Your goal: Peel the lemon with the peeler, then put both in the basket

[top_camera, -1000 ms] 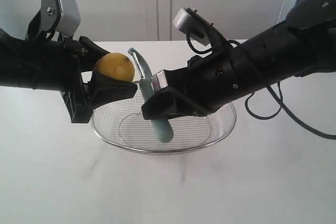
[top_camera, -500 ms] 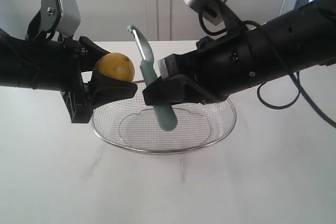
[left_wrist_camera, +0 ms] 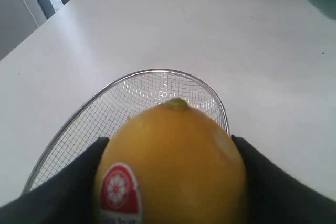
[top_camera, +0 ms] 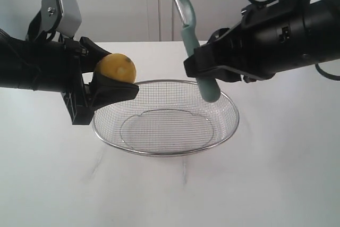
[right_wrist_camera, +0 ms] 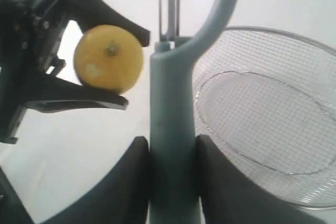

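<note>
Yellow lemon (top_camera: 116, 68) unchanged from half a second ago: same spot, clamped between the two black fingers of the left gripper (top_camera: 119, 71), in the air above the 9 o'clock rim of the basket (top_camera: 164, 153). Left arm has not shifted.

Change is on the right. The peeler (top_camera: 193, 43) was close beside the lemon with its handle end low in front of the mesh. It is now raised and carried away toward 2 o'clock of the lemon, well apart from it. Its handle end now hangs above the basket's 1 o'clock rim, clear of the wire.

Peeler axis: near upright, head at 11 o'clock, handle end at 5 o'clock. The loop head with its metal blade reaches the top of the exterior view. Handle pale teal-green, smooth. The right gripper (top_camera: 201, 72) is pressed onto the handle from both sides, around the middle of its length.

Lemon: small, oval, skin intact as far as visible. Nub end points away from the left wrist, toward the right arm. Red-and-white sticker (left_wrist_camera: 119, 190) on the side near the left wrist camera.

Basket: silver mesh, thick rim, resting on the white table (top_camera: 159, 200)
</note>
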